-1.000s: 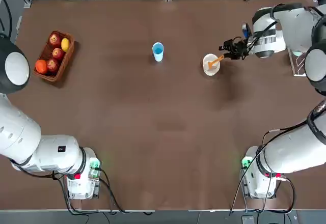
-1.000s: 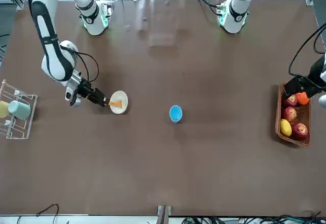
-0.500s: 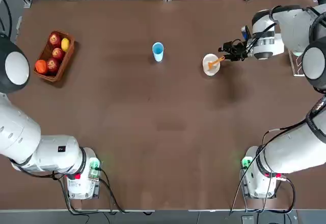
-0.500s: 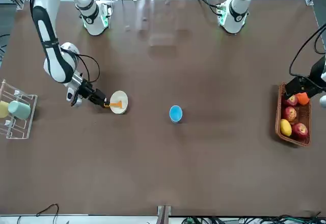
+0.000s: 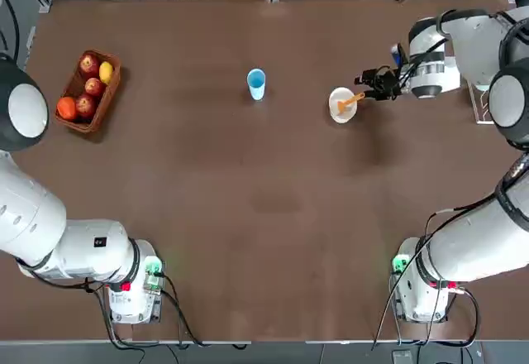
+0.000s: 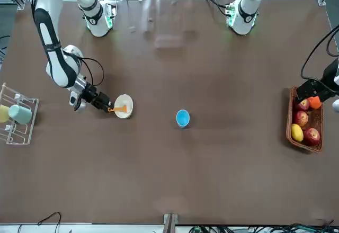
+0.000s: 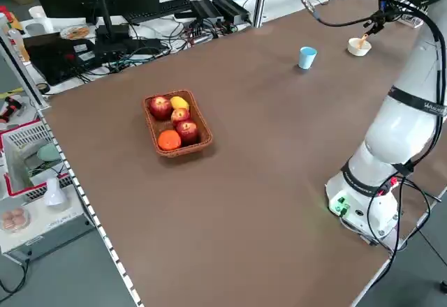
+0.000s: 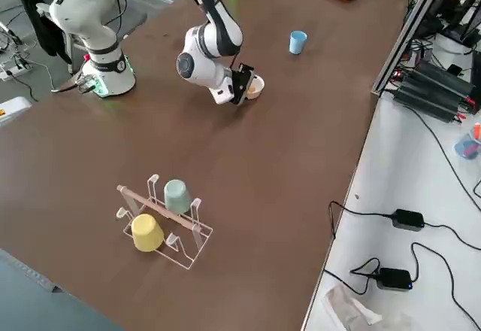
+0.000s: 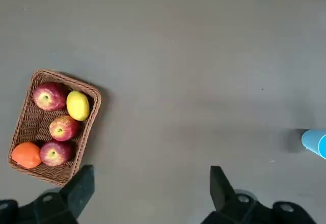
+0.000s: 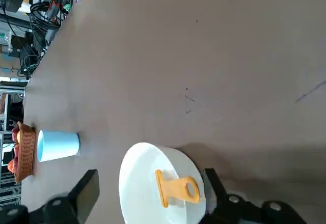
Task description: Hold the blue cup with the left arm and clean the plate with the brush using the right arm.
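No writing can be read on the blue plastic tumbler [image 5: 256,84], upright on the brown worktop [image 5: 273,182] between the wicker fruit basket [image 5: 112,94] and the round white dish [image 5: 335,115]. The orange brush [image 10: 178,189] lies in the dish. The right gripper [image 10: 150,183], fingers apart, is at the dish; the left gripper [image 9: 153,178], fingers wide open, hangs near the basket.

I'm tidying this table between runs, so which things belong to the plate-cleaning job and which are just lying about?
For the job:
- light-blue cup
- white dish
- orange-handled brush, resting in the dish

Just lying about:
- wicker basket with three apples, an orange fruit and a yellow fruit
- rack with yellow and pale teal cups
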You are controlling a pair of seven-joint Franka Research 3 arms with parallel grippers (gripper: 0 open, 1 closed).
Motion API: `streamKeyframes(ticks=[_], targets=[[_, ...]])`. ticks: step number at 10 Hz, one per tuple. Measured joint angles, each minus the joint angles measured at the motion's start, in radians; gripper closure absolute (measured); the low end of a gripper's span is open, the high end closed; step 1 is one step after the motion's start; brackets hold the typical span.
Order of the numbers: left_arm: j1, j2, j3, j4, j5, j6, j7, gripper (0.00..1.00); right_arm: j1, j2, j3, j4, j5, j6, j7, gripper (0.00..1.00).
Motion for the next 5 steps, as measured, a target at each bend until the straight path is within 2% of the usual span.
streamKeyframes(ticks=[3, 5], targets=[[0.0, 0.002, 0.0, -0.001, 0.0, 0.0, 0.0, 0.0, 0.0, 0.003, 0.0, 0.003, 0.008, 0.003, -0.016, 0.0], [0.0, 0.005, 0.0, -0.001, 0.0, 0.0, 0.0, 0.0, 0.0, 0.003, -0.001, 0.006, 0.01, 0.011, -0.035, 0.0]])
